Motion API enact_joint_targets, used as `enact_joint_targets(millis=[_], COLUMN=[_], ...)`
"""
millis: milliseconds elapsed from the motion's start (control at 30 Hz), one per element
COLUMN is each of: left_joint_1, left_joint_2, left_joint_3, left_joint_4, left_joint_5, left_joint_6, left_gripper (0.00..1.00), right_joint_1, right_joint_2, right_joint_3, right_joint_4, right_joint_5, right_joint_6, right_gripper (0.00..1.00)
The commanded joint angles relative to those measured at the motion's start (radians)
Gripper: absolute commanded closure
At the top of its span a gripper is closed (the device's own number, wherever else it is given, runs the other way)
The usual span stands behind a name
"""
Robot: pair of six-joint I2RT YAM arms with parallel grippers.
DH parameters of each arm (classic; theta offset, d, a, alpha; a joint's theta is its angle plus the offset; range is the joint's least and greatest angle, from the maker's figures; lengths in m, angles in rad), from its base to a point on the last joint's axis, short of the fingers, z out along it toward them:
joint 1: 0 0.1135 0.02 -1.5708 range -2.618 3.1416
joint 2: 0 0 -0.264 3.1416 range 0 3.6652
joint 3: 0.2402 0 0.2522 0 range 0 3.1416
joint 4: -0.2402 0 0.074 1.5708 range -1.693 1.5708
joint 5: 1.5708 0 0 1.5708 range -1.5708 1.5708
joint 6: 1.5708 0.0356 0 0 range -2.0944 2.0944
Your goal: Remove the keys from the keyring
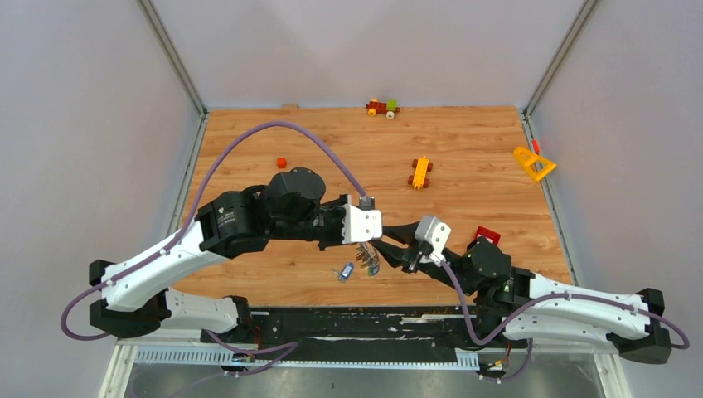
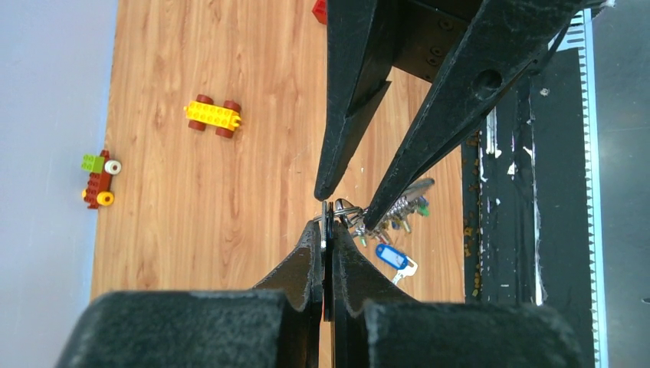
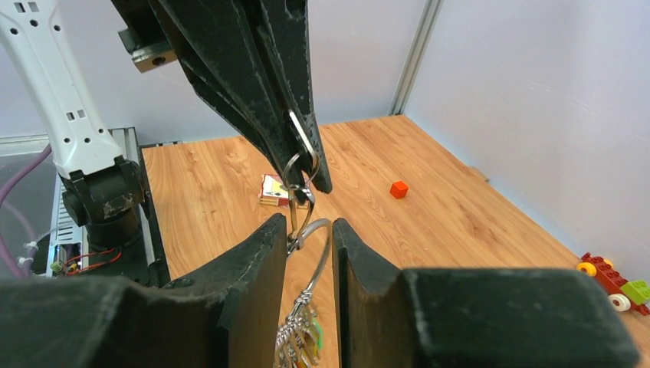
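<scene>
The keyring (image 3: 316, 253), a thin silver wire loop, hangs in the air between both grippers. A bunch of keys (image 3: 303, 337) with coloured tags dangles from its lower end; it also shows in the top view (image 1: 367, 259). My left gripper (image 2: 327, 218) is shut on a thin flat key that joins small silver rings (image 3: 299, 165) at the loop's top. My right gripper (image 3: 310, 245) has its jaws a little apart, and the loop between them touches both pads. One key with a blue tag (image 2: 392, 257) lies loose on the table below, seen also from the top (image 1: 346, 272).
A yellow brick car (image 1: 421, 172), a small red cube (image 1: 281, 162) and a red-and-white card box lie on the wooden table. A brick vehicle (image 1: 382, 108) sits at the back edge and a yellow triangle piece (image 1: 534, 163) at the right wall.
</scene>
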Motion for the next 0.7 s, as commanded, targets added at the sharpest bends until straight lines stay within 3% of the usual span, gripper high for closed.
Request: enact_joint_targets(millis=[0,667], left_joint_1=[-0.003,-0.002], left_joint_2=[-0.006,0.01], left_joint_3=[0.057,0.053], left_joint_4=[0.027,0.047], left_joint_5=[0.012,-0.026], left_joint_6=[0.022,-0.002], left_gripper=[1.0,1.0], right_joint_1=[0.0,0.0], right_joint_2=[-0.011,0.018], right_joint_3=[-0.017,-0.028], right_joint_4=[0.048,0.072], right_joint_5=[-0.015,-0.017], right_joint_6=[0.025,0.041], right_gripper=[0.71,0.7])
